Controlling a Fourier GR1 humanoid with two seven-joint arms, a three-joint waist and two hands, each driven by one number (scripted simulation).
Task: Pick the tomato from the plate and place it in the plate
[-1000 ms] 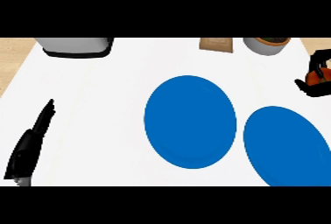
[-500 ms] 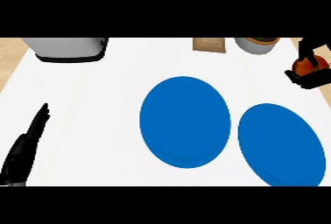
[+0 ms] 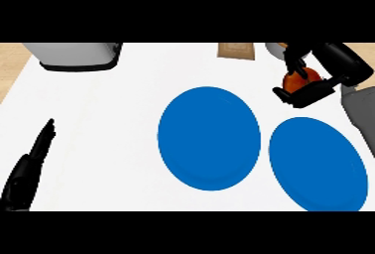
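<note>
Two blue plates lie on the white counter: one (image 3: 209, 137) in the middle and one (image 3: 319, 162) at the right. An orange-red tomato (image 3: 299, 81) hangs above the counter at the upper right, beyond both plates, with my right hand (image 3: 316, 79) curled round it and partly hiding it. My left hand (image 3: 29, 171) rests at the lower left edge, fingers straight and pointing up, holding nothing.
A grey appliance (image 3: 73, 54) stands at the back left. A small brown board (image 3: 236, 50) and a grey pot (image 3: 277, 48) sit at the back, right of centre. Bare white counter lies between my left hand and the middle plate.
My right hand with the tomato has come further into view, moving left toward the plates. The left hand has shifted slightly toward the left edge.
</note>
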